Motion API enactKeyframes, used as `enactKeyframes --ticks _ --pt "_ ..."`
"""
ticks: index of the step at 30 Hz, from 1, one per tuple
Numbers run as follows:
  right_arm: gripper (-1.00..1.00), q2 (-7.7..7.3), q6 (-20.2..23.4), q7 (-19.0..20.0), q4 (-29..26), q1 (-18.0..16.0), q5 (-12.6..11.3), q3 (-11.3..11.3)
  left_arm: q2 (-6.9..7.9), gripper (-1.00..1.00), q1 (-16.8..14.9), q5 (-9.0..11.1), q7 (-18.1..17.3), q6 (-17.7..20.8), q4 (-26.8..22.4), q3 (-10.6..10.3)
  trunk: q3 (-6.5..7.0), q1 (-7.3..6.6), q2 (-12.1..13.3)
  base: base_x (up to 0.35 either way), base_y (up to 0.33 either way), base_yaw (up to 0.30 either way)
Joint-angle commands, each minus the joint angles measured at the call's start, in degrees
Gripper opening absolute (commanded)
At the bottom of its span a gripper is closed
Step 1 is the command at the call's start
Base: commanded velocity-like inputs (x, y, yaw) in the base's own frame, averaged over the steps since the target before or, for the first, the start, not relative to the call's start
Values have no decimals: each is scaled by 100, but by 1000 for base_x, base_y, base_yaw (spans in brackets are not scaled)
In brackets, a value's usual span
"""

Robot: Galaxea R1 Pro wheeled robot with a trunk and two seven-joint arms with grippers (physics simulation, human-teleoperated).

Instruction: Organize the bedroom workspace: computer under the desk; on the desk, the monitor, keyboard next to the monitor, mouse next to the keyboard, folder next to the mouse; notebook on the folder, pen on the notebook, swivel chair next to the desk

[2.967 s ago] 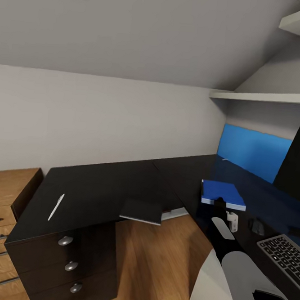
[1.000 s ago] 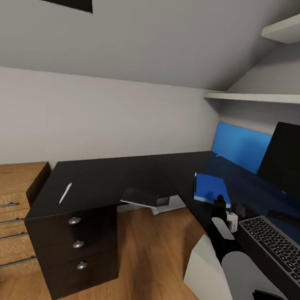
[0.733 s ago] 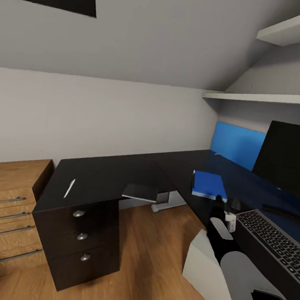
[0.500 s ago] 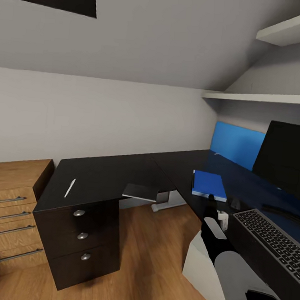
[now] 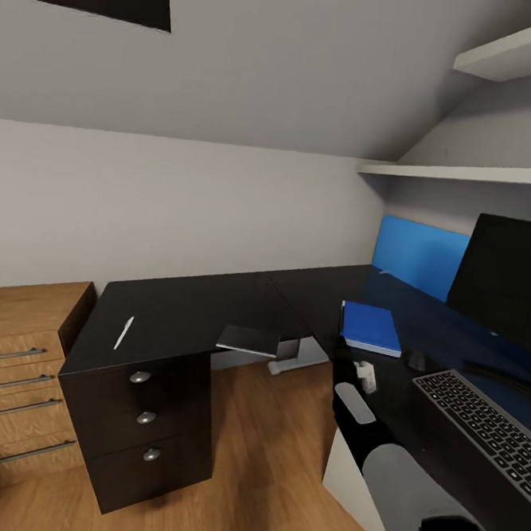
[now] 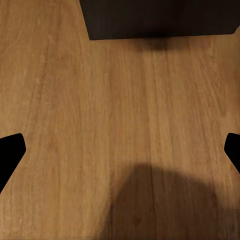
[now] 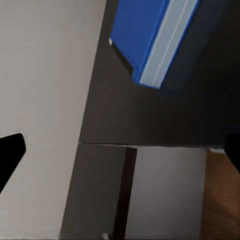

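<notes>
The black L-shaped desk (image 5: 190, 311) carries a white pen (image 5: 123, 332) on its left wing. A dark notebook (image 5: 248, 340) overhangs the desk's front edge. Further right lie the blue folder (image 5: 370, 328), the dark mouse (image 5: 416, 360) and the keyboard (image 5: 477, 418), in front of the black monitor (image 5: 504, 280). My right arm (image 5: 378, 458) reaches over the desk's front edge near the folder. My right gripper (image 7: 120, 150) is open and empty, with the folder (image 7: 150, 40) ahead of it. My left gripper (image 6: 120, 150) hangs open over the wood floor (image 6: 120, 100).
A white box (image 5: 352, 480), perhaps the computer, stands on the floor under the desk's right wing. The desk's drawer unit (image 5: 146, 416) is at the left, beside a wooden chest of drawers (image 5: 9, 373). Wall shelves (image 5: 464, 173) and a blue panel (image 5: 418, 257) are above the desk.
The camera has pulled back and turned, so the desk looks smaller and the monitor shows more. In the last half second my right arm swung left, off the keyboard's corner toward the desk's front edge.
</notes>
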Motion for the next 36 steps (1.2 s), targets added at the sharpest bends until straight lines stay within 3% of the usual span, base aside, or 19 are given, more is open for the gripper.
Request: enactKeyframes --ticks 1,3,8,17,21,26,32,36 --pt "100 12 35 -1 11 -4 -58 205 2 100 -3 55 13 -21 5 -37 -6 -1 -3 0 0 0" --pt "100 41 246 3 57 -4 -56 422 2 100 -3 55 13 -21 5 -37 -6 -1 -3 0 0 0" --pt "100 98 885 12 135 -4 -60 631 1 100 -3 61 13 -22 -3 -35 -6 -1 -3 0 0 0" --pt "100 113 1694 40 149 -6 -85 669 -21 100 -3 63 9 -22 -20 -31 -6 -1 -3 0 0 0" --pt "100 110 1916 94 148 -5 -92 665 -24 100 -3 64 12 -22 -21 -29 -6 -1 -3 0 0 0" --pt "100 113 2104 183 148 -4 -96 662 -25 100 -3 64 13 -22 -22 -29 -96 109 -203 0 0 0" --pt "100 130 2220 638 152 -4 -97 669 -21 100 -3 64 13 -22 -22 -29 -203 241 -444 0 0 0" --pt "100 143 2227 740 158 -4 -97 675 -24 100 -3 64 13 -22 -22 -29 -275 329 -604 0 0 0"
